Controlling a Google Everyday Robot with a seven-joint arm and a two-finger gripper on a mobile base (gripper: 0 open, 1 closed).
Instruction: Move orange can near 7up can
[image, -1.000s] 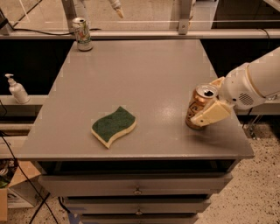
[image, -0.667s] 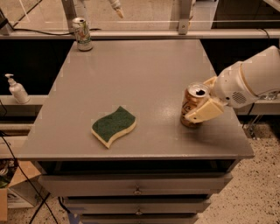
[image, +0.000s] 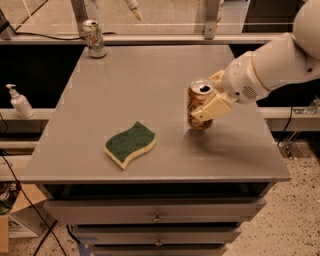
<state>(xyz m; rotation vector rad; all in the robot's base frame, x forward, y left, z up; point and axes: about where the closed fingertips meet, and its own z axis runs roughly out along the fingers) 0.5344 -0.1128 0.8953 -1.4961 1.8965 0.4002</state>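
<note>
The orange can (image: 198, 100) is held upright just above the grey table (image: 145, 90), right of centre, its silvery top and dark hole showing. My gripper (image: 210, 102) comes in from the right and is shut on the can, with a cream finger (image: 212, 108) across its front side. The 7up can (image: 94, 38), white with green and red marks, stands upright at the table's far left corner, well away from the orange can.
A green and cream sponge (image: 130, 144) lies on the table near the front left. A white pump bottle (image: 19, 101) stands on a shelf to the left of the table. Drawers (image: 157, 212) sit under the tabletop. A rail runs behind the table.
My gripper has moved to the left and a little farther back over the table, carrying the orange can with it. The sponge and the 7up can have not moved.
</note>
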